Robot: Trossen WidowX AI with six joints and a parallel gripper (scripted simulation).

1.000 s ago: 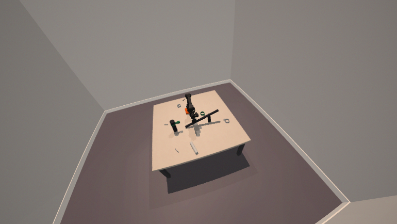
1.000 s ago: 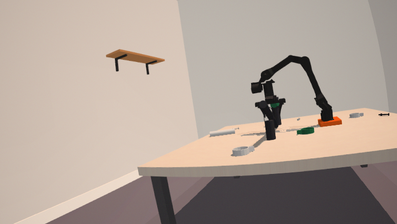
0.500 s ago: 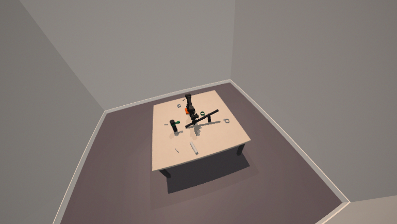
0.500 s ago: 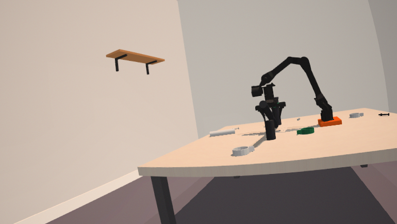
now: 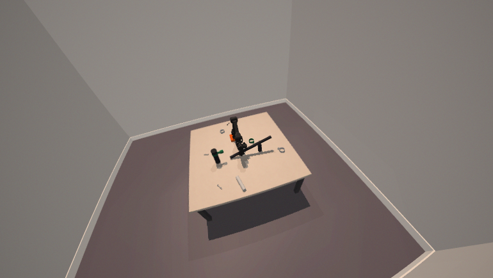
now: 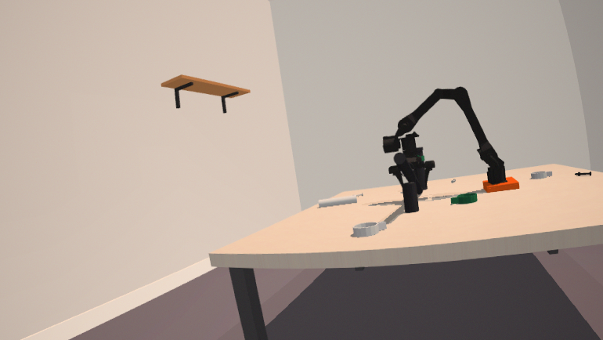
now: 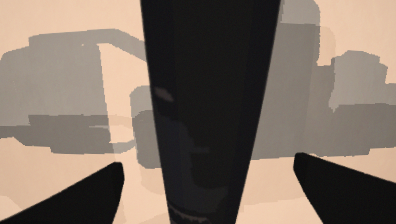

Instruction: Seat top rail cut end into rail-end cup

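Note:
The black rail (image 5: 264, 140) (image 6: 402, 166) (image 7: 215, 75) slants above the short post (image 5: 259, 147) (image 6: 410, 198), its end near the big post lower than its other end. The loop cap cannot be made out. The big post (image 5: 216, 159) stands upright with the green brace band (image 5: 214, 155) near its top. The green rail-end cup (image 5: 221, 151) (image 6: 420, 158) sticks out toward the rail; the rail's near end is apart from it and lower. My gripper (image 5: 242, 152) (image 6: 413, 184) (image 7: 211, 166) is open, its fingers on either side of the rail, with visible gaps in the wrist view.
On the table (image 5: 203, 193) (image 6: 295, 236) lie a white tube (image 5: 241, 183) (image 6: 337, 201), a green clamp ring (image 6: 464, 200), a grey ring (image 6: 366, 231) beyond the short post, another grey ring (image 6: 537, 175) near the orange arm base (image 6: 500, 186), and small bolts (image 5: 219, 186).

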